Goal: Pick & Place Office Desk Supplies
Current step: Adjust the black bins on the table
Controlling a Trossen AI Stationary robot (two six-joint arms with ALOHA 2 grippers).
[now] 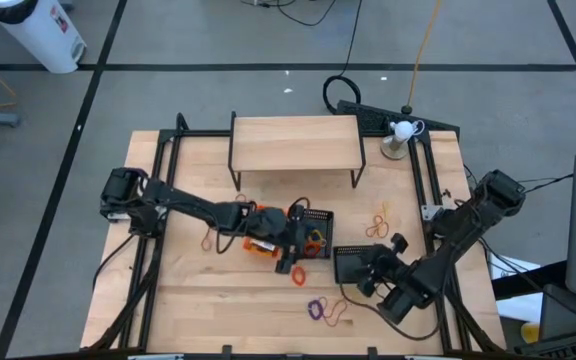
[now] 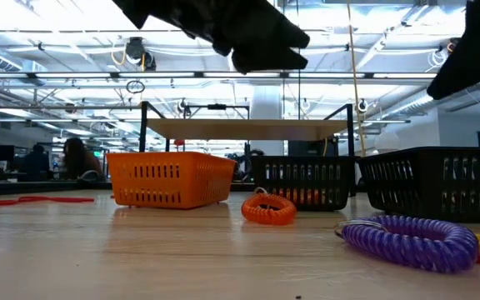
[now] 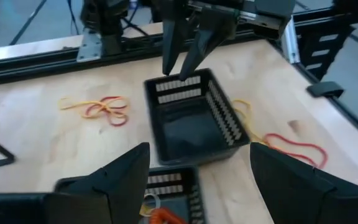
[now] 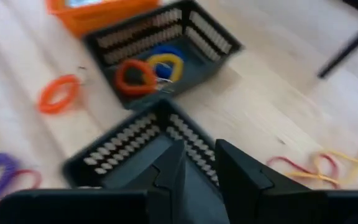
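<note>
An empty black mesh tray (image 1: 351, 262) sits right of centre, and my right gripper (image 4: 199, 149) is slightly open above it. My left gripper (image 3: 199, 149) hangs open above the second black mesh tray (image 1: 315, 232), which holds orange, yellow and blue coil loops (image 4: 146, 70). The orange tray (image 2: 172, 179) stands on the table just left of it, partly under my left arm. An orange coil (image 1: 298, 275) and a purple coil (image 2: 411, 237) lie loose on the table. I cannot make out any crayon boxes. My right gripper holds nothing. The fingers (image 3: 169, 46) come down from above, slanting in from the table's right, with nothing between them. The tray is upright and its floor appears to rest on the table.
The wooden shelf riser (image 1: 295, 145) stands at the far middle of the table. Thin yellow and red bands (image 1: 380, 222) lie far-right of the trays. More bands (image 1: 336, 312) lie by the purple coil, and a red band (image 1: 208, 240) lies left of the orange tray. Metal frame rails run along both sides.
</note>
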